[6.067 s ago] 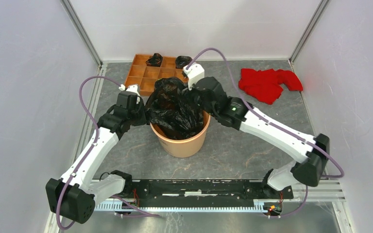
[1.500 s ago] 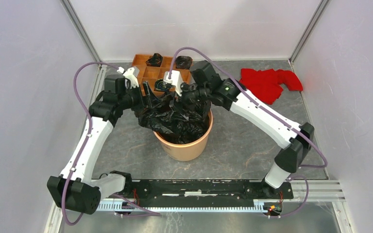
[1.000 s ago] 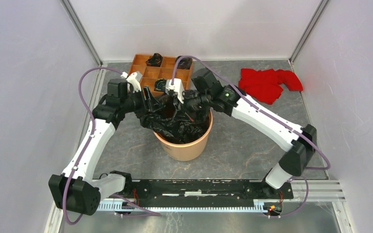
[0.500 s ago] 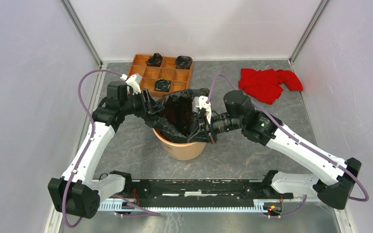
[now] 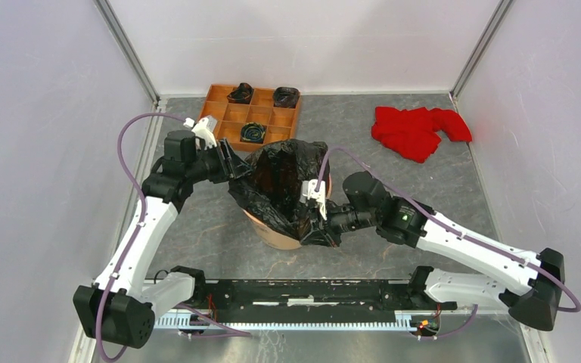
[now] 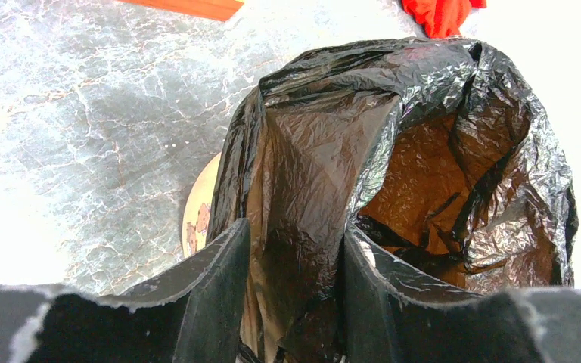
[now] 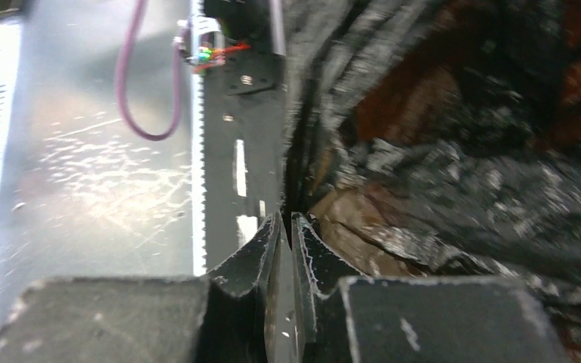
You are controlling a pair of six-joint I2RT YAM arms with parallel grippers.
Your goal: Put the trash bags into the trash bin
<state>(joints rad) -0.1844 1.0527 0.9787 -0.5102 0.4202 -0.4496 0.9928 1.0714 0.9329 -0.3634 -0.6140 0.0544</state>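
The trash bag sits open in the peach trash bin, at frame centre. The left gripper is part open around its hem. The right gripper is nearly closed at the film, grip unclear. Stretch the hem gently over the rim.

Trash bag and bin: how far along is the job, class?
Done: trash bag sits open inside the trash bin. In hand: left gripper is part open around the left edge; right gripper pinches film at the near rim. Left: probably drape remaining edges over, release.
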